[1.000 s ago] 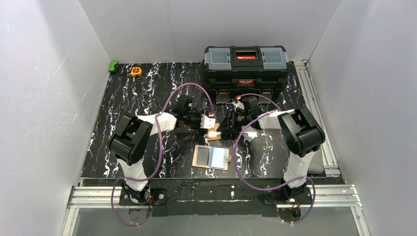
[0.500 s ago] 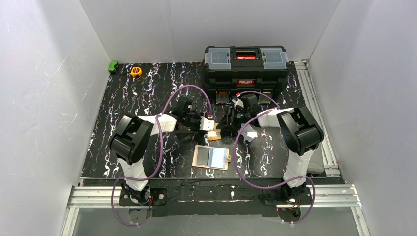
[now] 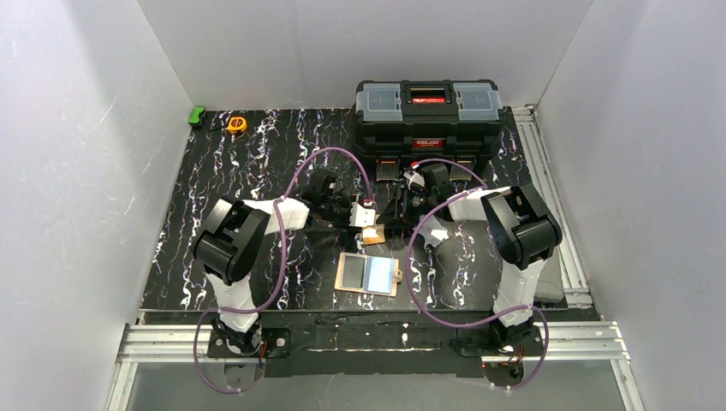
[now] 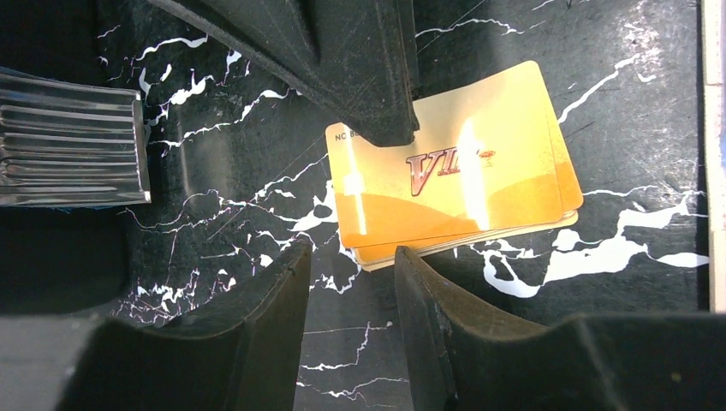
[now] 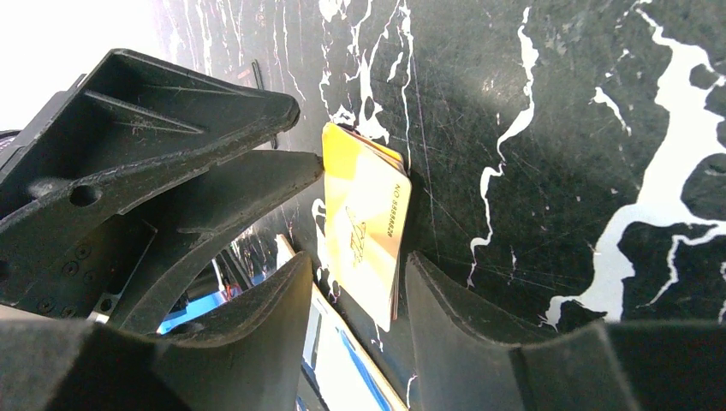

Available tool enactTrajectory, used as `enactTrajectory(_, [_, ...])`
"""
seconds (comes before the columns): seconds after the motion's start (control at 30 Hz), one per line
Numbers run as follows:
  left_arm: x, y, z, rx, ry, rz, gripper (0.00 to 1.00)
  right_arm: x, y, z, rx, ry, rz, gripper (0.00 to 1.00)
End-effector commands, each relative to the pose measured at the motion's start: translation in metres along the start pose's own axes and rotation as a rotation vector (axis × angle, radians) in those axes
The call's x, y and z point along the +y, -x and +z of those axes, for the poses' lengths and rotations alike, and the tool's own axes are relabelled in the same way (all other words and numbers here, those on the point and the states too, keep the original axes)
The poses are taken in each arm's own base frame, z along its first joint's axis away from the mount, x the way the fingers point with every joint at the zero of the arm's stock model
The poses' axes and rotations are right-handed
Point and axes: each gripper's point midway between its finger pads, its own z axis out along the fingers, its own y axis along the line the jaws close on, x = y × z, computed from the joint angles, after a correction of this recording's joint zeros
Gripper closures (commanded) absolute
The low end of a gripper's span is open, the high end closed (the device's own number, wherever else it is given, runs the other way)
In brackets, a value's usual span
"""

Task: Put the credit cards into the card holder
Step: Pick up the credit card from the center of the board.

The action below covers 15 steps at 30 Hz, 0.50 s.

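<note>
A small stack of orange credit cards (image 3: 373, 237) (image 4: 454, 171) (image 5: 364, 223) lies flat on the black marbled table (image 3: 257, 171), just behind the card holder (image 3: 369, 274). The card holder is cream, lies spread open and shows pale blue inside. My left gripper (image 3: 363, 221) (image 4: 353, 257) is open at the stack's near corner, with only bare table between its fingers. My right gripper (image 3: 390, 224) (image 5: 355, 267) comes in from the other side, open, with the stack's end in the gap between its fingers. One of its fingertips (image 4: 377, 103) rests on the top card's edge.
A big black toolbox (image 3: 428, 116) stands right behind both grippers. An orange tape measure (image 3: 237, 124) and a green object (image 3: 197, 115) sit at the far left corner. Purple cables loop over both arms. White walls enclose the table.
Both grippers have edged slightly closer around the cards. The stack and the card holder have stayed where they were.
</note>
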Motion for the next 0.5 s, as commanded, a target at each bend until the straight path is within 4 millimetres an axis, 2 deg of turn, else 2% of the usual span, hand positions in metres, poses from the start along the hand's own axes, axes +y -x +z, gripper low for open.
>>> enactTrajectory(0.0, [0.007, 0.0105, 0.0048, -0.041, -0.007, 0.001, 0.6, -0.0379, -0.0084, 0.008, 0.005, -0.124, 0.036, 0.47])
enactTrajectory(0.23, [-0.0023, 0.0119, 0.0102, -0.049, -0.032, -0.01, 0.6, -0.0389, -0.0114, 0.0076, 0.008, -0.121, 0.04, 0.47])
enactTrajectory(0.47, [0.001, 0.0173, 0.0142, -0.059, -0.03, -0.007, 0.59, -0.0405, -0.014, 0.0084, 0.012, -0.12, 0.047, 0.48])
